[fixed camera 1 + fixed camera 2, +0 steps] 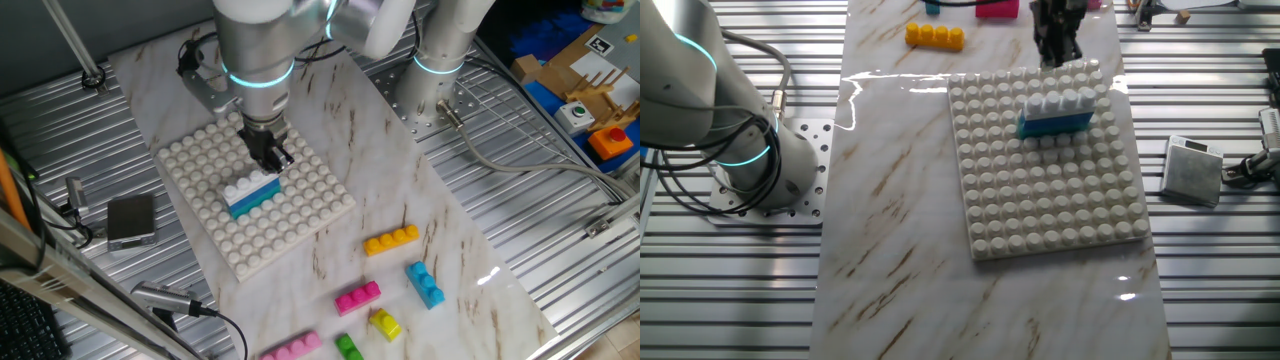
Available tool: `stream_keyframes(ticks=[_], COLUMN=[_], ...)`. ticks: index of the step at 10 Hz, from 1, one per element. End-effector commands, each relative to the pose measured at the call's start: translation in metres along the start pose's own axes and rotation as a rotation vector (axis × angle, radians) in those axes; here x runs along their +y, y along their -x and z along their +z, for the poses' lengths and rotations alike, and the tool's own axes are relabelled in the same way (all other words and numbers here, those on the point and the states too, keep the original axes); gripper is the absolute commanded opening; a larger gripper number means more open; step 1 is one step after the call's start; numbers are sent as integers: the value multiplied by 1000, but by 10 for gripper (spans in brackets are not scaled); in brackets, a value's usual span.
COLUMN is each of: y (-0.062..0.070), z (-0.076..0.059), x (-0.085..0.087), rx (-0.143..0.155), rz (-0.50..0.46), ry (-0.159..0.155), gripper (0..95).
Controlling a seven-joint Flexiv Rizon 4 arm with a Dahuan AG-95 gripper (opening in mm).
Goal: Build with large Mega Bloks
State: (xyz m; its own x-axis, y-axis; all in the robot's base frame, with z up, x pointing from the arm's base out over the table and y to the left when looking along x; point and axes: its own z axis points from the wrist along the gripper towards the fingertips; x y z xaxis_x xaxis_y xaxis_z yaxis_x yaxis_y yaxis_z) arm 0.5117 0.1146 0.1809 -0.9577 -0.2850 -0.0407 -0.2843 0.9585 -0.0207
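One fixed view is taken as the clock face. A white baseplate (300, 215) is shown on the marble worktop (440, 250). A three-layer stack is seated near the plate's middle: a white brick (250, 185) pressed onto a blue brick on a teal brick (255, 200). The end effector (272, 152) is seen just beside the stack, at about 1 o'clock from it. From the end effector, the stack therefore lies toward 7 o'clock. Whether a fingertip touches the white brick cannot be told. The fingers appear drawn close together with nothing held between them, though the gap is too small to be judged with certainty.

The stack's long axis is laid from about 8 o'clock to 2 o'clock, studs upward, parallel to one edge of the plate.

Loose bricks are left on the worktop at 4 to 6 o'clock from the plate, well apart from the end effector:
- an orange bar (391, 240)
- a blue bar (425, 284)
- a magenta bar (358, 297)
- a yellow brick (385, 323)
- a green brick (348, 347)
- a pink bar (290, 347)

The orange bar is judged the nearest, its long axis running roughly 9 to 3 o'clock.
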Motion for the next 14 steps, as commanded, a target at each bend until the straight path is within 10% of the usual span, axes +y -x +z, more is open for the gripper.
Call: stream_keyframes(ticks=[1, 11, 14], y=[-5, -4, 21], z=[-3, -2, 4], x=[0, 3, 53], rx=[-1, 11, 6], rz=[-30, -60, -4], ry=[-4, 38, 40], gripper=[0, 0, 0])
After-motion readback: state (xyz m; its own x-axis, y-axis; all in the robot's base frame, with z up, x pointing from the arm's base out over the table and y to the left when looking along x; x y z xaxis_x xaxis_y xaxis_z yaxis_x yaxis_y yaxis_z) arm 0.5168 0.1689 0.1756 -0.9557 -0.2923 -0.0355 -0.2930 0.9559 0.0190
